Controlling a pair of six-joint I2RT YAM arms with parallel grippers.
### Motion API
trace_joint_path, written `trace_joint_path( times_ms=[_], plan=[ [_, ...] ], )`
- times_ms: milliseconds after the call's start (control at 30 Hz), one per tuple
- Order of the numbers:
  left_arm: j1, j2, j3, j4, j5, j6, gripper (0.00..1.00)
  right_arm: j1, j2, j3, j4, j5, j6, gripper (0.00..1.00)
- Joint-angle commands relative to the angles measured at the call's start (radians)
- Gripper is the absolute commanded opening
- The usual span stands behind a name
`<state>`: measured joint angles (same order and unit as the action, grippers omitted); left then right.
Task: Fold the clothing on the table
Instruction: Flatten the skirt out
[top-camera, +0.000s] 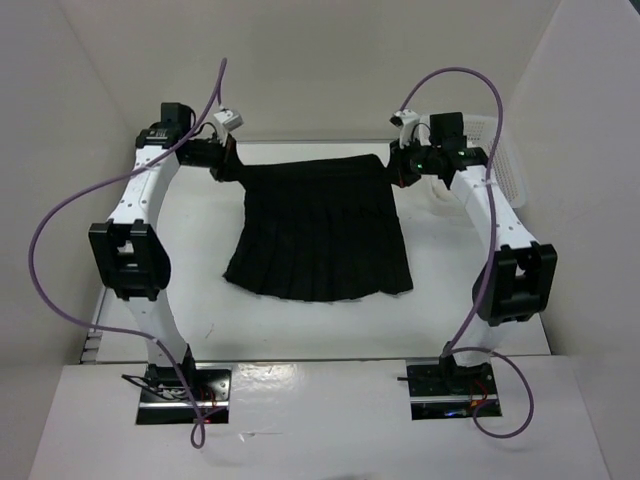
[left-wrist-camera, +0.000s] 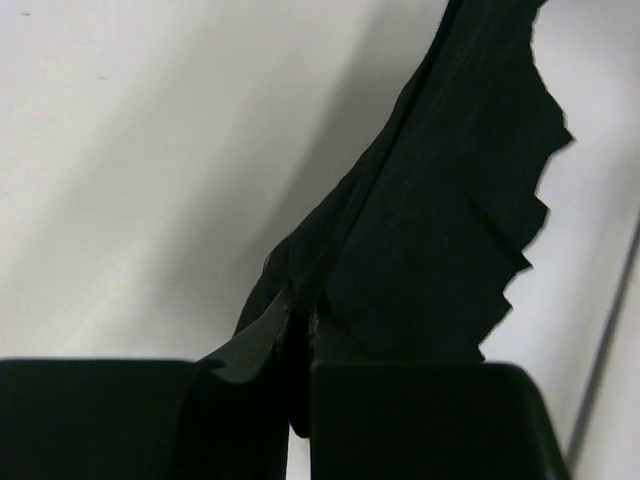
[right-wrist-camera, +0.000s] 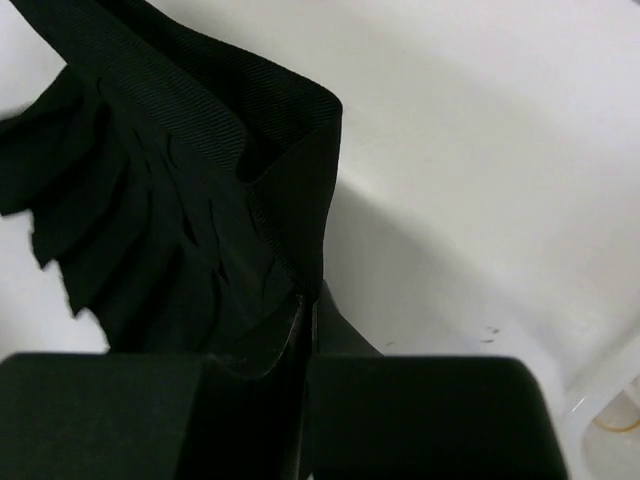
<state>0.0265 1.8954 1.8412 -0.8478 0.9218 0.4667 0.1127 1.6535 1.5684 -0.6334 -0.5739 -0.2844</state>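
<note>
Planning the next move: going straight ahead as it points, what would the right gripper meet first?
The black pleated skirt it grips, waistband bunched just ahead; beyond, likely the white table, depth unclear.

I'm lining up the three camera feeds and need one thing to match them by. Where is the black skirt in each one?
Top external: the black skirt is at the centre, its far corners pinched by the left tool and the right tool.
Left wrist: the skirt fills the centre and right, rising from the tool.
Right wrist: the skirt fills the left half, with ribbed band on top.
Shared landmark: the white table behind it.
</note>
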Motion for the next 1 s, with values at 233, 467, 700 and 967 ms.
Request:
trace_joint_path(
  times_ms=[233, 467, 700, 967],
  plan=[
    [-0.014, 0.306, 0.364, 0.018, -0.248, -0.083, 0.07, -0.008, 0.209, 0.136, 0.196, 0.338, -0.007, 0.00],
    [-0.023, 0.479, 0.635, -0.023, -0.279, -0.135, 0.60, 0.001, 0.337, 0.235, 0.247, 0.498, 0.014, 0.12],
    [-0.033, 0.636, 0.992, -0.162, -0.336, -0.203, 1.00, 0.011, 0.393, 0.358, 0.250, 0.634, 0.087, 0.68],
    [-0.054, 0.521, 0.920, -0.198, -0.340, -0.269, 1.00, 0.168, 0.224, 0.266, 0.167, 0.568, 0.025, 0.94]
  ],
)
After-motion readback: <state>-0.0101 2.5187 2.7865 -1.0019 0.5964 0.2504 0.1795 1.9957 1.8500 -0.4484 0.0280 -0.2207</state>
